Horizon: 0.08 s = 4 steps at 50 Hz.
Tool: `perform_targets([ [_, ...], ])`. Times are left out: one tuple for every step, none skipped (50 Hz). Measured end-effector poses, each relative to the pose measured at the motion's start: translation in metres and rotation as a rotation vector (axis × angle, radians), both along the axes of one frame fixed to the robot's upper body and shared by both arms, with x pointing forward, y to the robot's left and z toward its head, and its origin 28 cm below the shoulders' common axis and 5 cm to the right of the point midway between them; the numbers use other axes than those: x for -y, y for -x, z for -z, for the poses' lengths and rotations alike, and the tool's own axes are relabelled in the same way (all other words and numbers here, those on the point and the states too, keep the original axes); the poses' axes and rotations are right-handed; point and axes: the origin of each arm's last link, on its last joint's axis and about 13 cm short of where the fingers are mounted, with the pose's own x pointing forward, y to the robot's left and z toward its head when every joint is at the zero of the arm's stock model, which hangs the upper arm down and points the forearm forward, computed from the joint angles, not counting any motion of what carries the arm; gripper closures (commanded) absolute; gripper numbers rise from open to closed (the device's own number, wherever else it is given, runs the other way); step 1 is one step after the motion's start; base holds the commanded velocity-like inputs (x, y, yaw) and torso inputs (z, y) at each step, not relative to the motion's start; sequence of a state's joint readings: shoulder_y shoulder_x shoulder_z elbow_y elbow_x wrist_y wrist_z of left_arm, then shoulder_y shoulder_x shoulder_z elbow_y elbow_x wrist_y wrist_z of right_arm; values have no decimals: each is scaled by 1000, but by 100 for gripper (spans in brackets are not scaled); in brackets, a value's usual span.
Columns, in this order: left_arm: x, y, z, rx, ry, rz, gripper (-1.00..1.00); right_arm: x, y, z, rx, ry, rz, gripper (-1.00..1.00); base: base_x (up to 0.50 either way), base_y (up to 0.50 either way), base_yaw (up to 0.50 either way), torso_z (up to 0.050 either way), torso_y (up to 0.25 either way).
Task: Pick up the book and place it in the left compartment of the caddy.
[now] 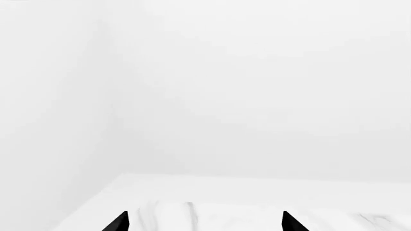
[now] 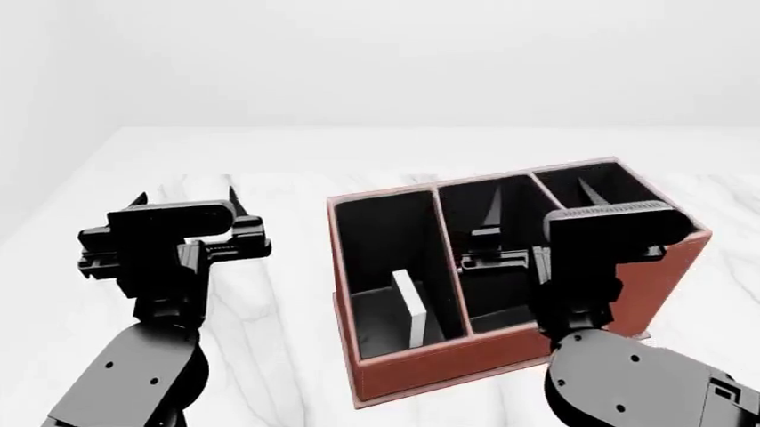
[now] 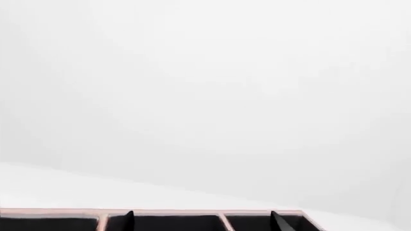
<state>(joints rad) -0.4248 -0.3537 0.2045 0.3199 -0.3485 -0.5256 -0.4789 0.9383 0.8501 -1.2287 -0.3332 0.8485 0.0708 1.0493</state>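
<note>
The reddish-brown caddy with black lining stands on the white marble table. The book stands on edge inside the left compartment, white page edges facing up, near the front wall. My right gripper hovers open above the caddy's middle and right slots, apart from the book. In the right wrist view, the right gripper holds nothing, and the caddy's rim runs just beyond its tips. My left gripper is open over bare table left of the caddy. The left gripper is empty in its wrist view.
The marble table extends left of and behind the caddy, ending at a far edge before a plain white wall. The caddy's taller back-right walls rise beside my right gripper.
</note>
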Motion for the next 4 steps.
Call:
perform_targets([
  [0, 0, -1, 3, 1, 2, -100, 0, 0, -1, 4, 1, 0, -100, 0, 0, 0, 0, 0],
  [1, 1, -2, 8, 2, 4, -100, 0, 1, -2, 9, 3, -1, -100, 0, 0, 0, 0, 0],
  [1, 1, -4, 14, 5, 7, -100, 0, 1, -3, 14, 5, -2, -100, 0, 0, 0, 0, 0],
  [1, 2, -6, 21, 8, 10, -100, 0, 1, -5, 20, 8, -3, -100, 0, 0, 0, 0, 0],
])
